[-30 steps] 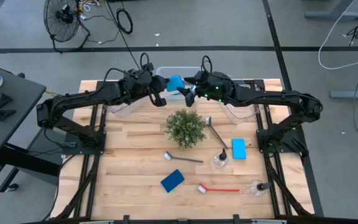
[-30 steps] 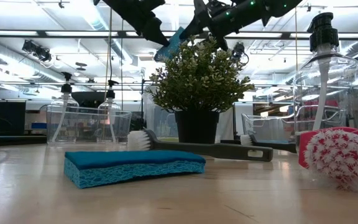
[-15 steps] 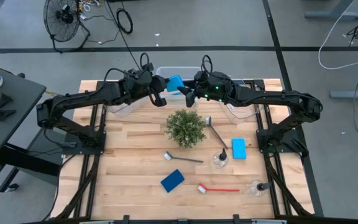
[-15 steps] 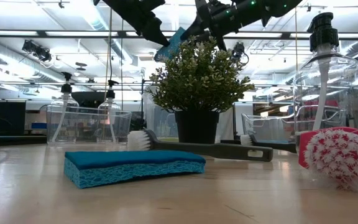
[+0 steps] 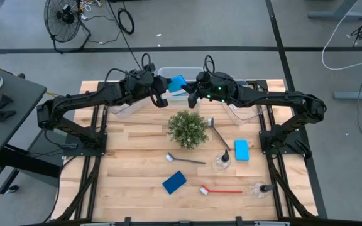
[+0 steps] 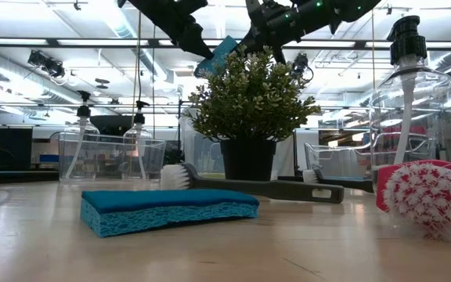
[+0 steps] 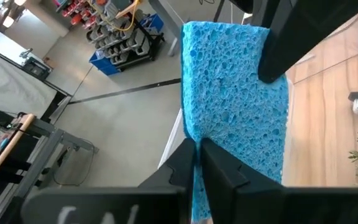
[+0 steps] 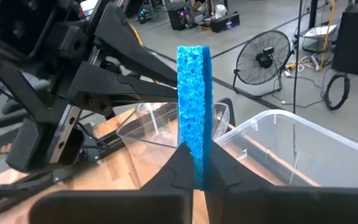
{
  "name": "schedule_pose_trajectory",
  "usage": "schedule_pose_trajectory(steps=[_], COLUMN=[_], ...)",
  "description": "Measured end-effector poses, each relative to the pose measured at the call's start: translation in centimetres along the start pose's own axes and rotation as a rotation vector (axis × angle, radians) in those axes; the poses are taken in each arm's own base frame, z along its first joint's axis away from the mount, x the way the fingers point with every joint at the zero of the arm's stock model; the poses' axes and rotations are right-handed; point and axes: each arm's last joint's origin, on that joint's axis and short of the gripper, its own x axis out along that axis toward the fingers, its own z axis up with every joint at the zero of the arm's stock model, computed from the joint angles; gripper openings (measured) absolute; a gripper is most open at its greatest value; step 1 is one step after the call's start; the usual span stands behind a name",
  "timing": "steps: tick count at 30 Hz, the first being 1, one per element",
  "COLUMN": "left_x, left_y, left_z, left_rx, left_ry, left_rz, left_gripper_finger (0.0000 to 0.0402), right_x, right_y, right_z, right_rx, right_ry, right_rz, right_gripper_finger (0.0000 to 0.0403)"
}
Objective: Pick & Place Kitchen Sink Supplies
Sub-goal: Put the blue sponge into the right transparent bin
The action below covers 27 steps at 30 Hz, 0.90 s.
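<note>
Both hands meet in the air over the far edge of the surface (image 5: 131, 163), pinching one blue sponge (image 5: 178, 83) between them. The left hand (image 5: 163, 94) has its fingers clamped on one end; the right hand (image 5: 190, 94) has its fingers closed on the other end, edge-on in its wrist view. This looks like a handover. To do it well, one hand should hold firm until the other lets go fully, then draw straight away, without twisting the soft foam. The sponge hangs above a clear bin (image 5: 171, 74), just beyond the green plant (image 5: 187, 129), touching neither.
</note>
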Motion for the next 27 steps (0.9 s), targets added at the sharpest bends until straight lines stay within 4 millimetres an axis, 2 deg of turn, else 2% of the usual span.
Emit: schedule_pose_trajectory(steps=[3, 8, 14, 20, 27], left_x=[0.0, -0.1, -1.7, -3.9, -5.0], left_y=[0.0, 0.2, 1.2, 2.3, 2.8], left_z=[0.0, 0.0, 0.4, 1.0, 1.3], left_rx=[-0.025, -0.087, -0.194, -0.379, -0.444], left_ry=[-0.002, 0.019, -0.022, -0.097, -0.161], left_rz=[-0.003, 0.042, 0.074, 0.068, -0.003], left_gripper_finger=[0.0066, 0.0146, 0.0223, 0.0239, 0.0225], right_x=[0.0, 0.0, -0.6, -2.8, -6.9], right_y=[0.0, -0.2, -1.0, -2.5, -4.2], right_z=[0.0, -0.1, 0.0, 0.7, 1.7], right_rx=[-0.031, -0.066, -0.062, -0.060, -0.059], right_ry=[0.001, 0.020, 0.064, 0.127, 0.210], right_rz=[0.000, -0.008, -0.048, -0.155, -0.291], right_gripper_finger=[0.0008, 0.0009, 0.0009, 0.0009, 0.0009])
